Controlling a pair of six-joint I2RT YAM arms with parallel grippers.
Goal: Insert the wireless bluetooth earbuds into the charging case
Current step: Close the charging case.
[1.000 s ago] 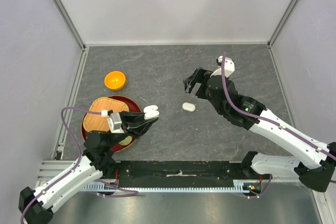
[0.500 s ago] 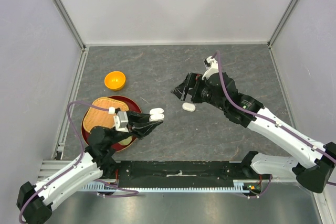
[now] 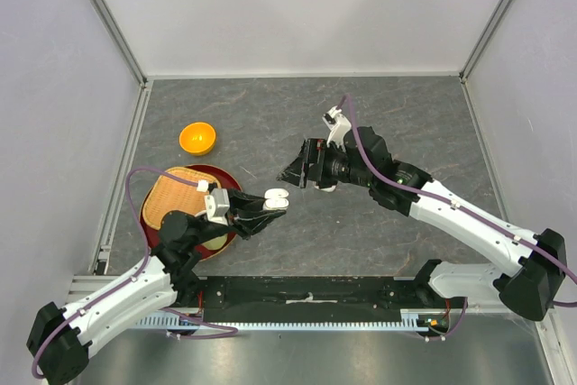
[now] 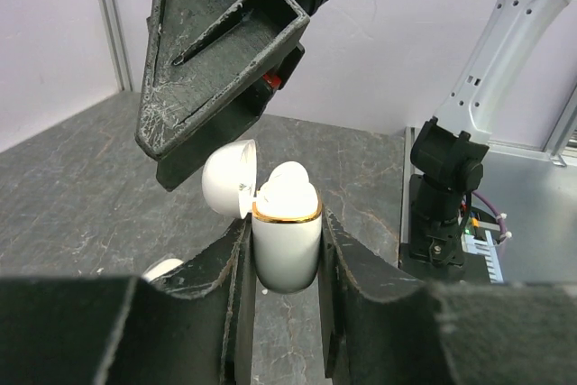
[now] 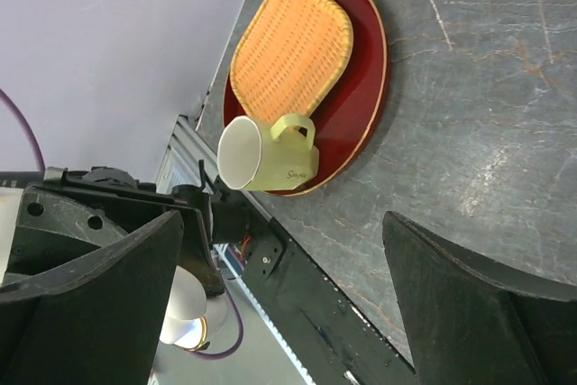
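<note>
Open charging case (image 4: 287,248) in the left fingers (image 4: 215,308) holds a white earbud (image 4: 288,188)

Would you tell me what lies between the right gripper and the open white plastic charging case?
Nothing: in the top view, only bare grey tabletop shows between the right gripper and the open white plastic charging case.

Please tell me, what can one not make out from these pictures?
1. Left wrist view: how many earbuds sit in the open charging case; only a white dome shows above its gold rim.
2. Left wrist view: a white object on the table, half hidden by a finger of the left gripper.
3. Top view: the green mug, mostly covered by the left arm.
</note>
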